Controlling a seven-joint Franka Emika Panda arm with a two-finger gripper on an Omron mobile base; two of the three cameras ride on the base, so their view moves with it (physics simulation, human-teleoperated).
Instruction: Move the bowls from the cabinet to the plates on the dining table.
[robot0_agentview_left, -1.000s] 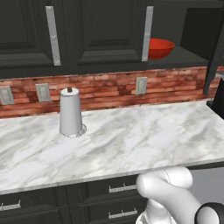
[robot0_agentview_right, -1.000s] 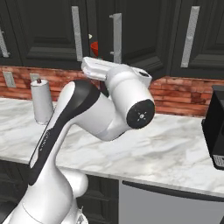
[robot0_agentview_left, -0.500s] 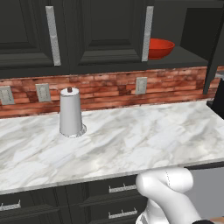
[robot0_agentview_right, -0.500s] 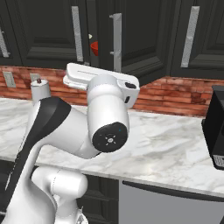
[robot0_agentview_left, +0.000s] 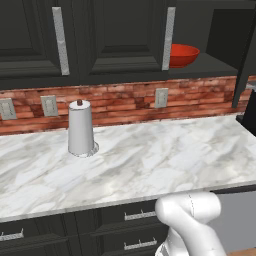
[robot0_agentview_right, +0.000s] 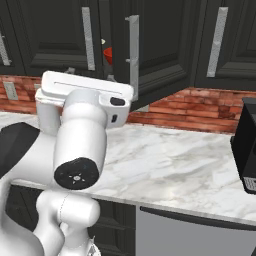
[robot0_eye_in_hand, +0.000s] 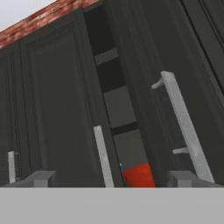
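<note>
A glossy red bowl (robot0_agentview_left: 182, 55) sits on the open shelf of the black wall cabinet (robot0_agentview_left: 115, 35), behind a door that stands ajar. In the right base view the bowl (robot0_agentview_right: 108, 55) peeks out beside that open door (robot0_agentview_right: 155, 45). In the hand view the bowl (robot0_eye_in_hand: 139, 175) shows low in the gap between the closed door (robot0_eye_in_hand: 57, 109) and the open one. My gripper (robot0_eye_in_hand: 113, 179) is open, its fingertips (robot0_eye_in_hand: 41, 178) spread wide with nothing between them, still short of the cabinet. The plates and the dining table are out of view.
A paper towel roll (robot0_agentview_left: 80, 129) stands on the marble counter (robot0_agentview_left: 140, 160) against the brick wall. A black appliance (robot0_agentview_right: 246, 145) sits at the counter's right end. The open door's silver bar handle (robot0_eye_in_hand: 183, 127) juts out close to the bowl. Black drawers run below the counter.
My arm has swung: in the right base view its big white joint has turned and dropped to the lower left. The red bowl and the cabinet doors have not moved.
</note>
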